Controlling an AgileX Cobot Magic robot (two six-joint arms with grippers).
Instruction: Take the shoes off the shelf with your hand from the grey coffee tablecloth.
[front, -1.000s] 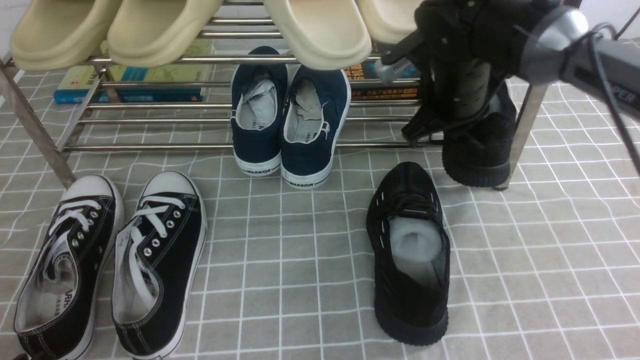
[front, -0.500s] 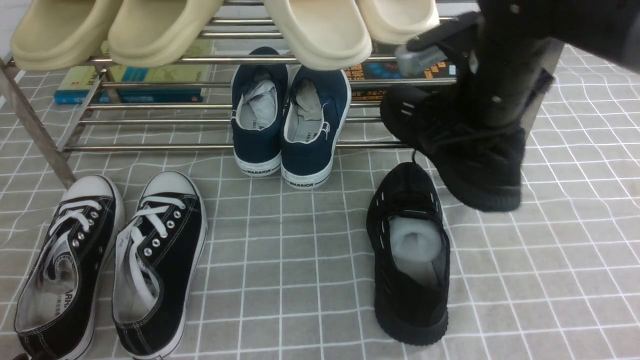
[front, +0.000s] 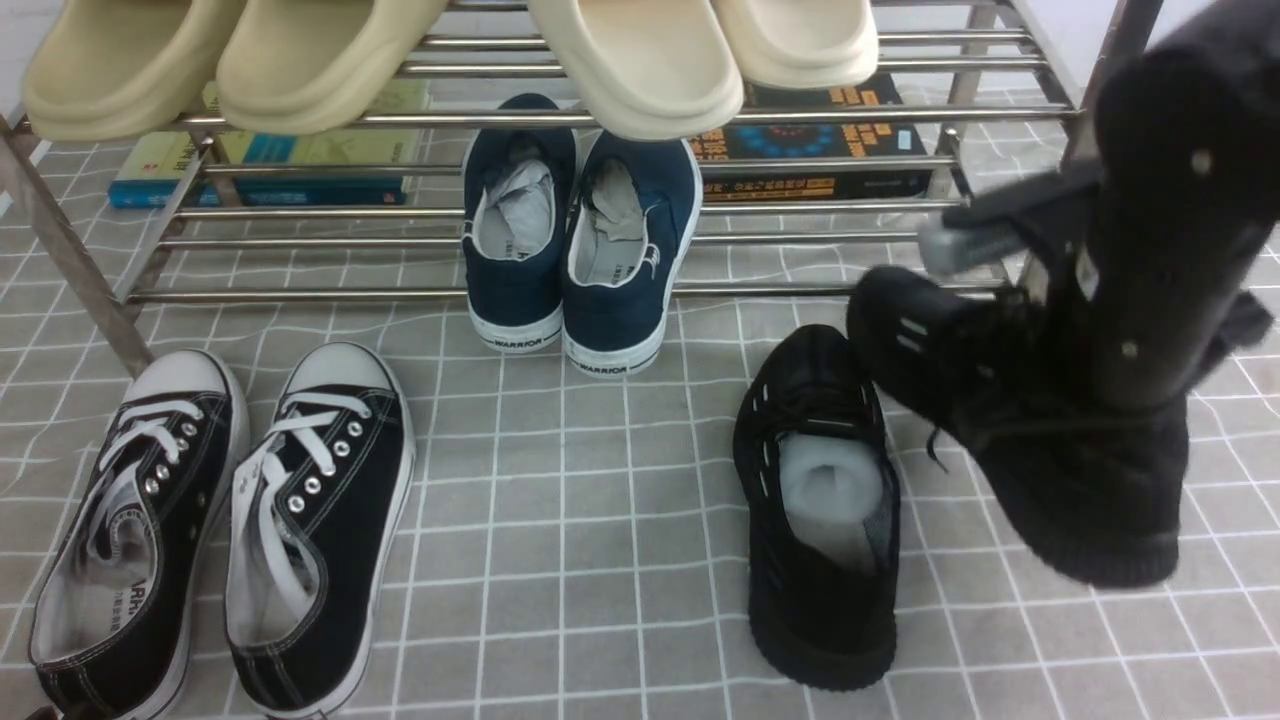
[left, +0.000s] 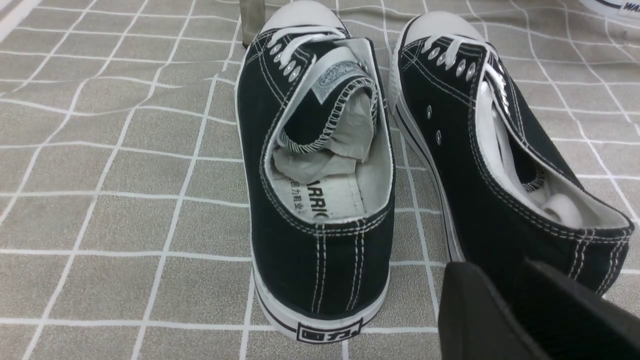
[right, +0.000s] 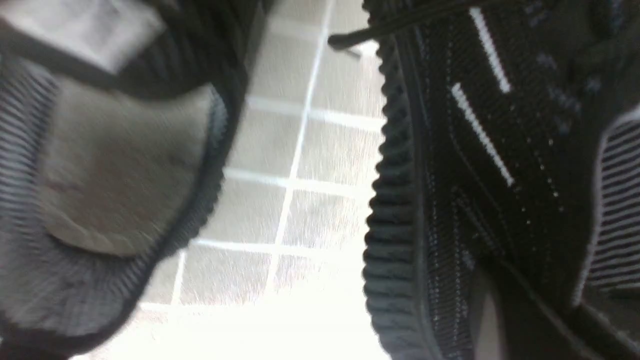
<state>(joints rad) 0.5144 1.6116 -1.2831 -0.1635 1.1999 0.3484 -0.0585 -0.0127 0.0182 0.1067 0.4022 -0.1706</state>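
One black knit shoe (front: 815, 510) lies flat on the grey coffee tablecloth (front: 560, 500), in front of the shelf (front: 300, 295). Its mate (front: 1050, 480) hangs tilted, toe up to the left, to the right of it and clear of the shelf bars. My right gripper (front: 1100, 400) is shut on that shoe's collar from above. The right wrist view shows the held shoe's ribbed sole and white dashes (right: 450, 150), the gripper (right: 505, 320) clamped at its rim, and the other shoe's opening (right: 100, 175) below. My left gripper (left: 492, 272) stands open in front of the canvas pair, holding nothing.
A navy white-soled pair (front: 575, 250) sits on the lower tier, heels overhanging. A black canvas pair (front: 220, 530) (left: 320, 175) rests on the cloth at the front left. Beige slippers (front: 640, 60) line the upper tier, with books (front: 260, 160) (front: 810, 150) behind. A shelf leg (front: 1120, 60) rises behind the right arm.
My right gripper has drawn the black shoe off the lower tier, then rightward and toward the front. The shoe on the cloth has stayed put.
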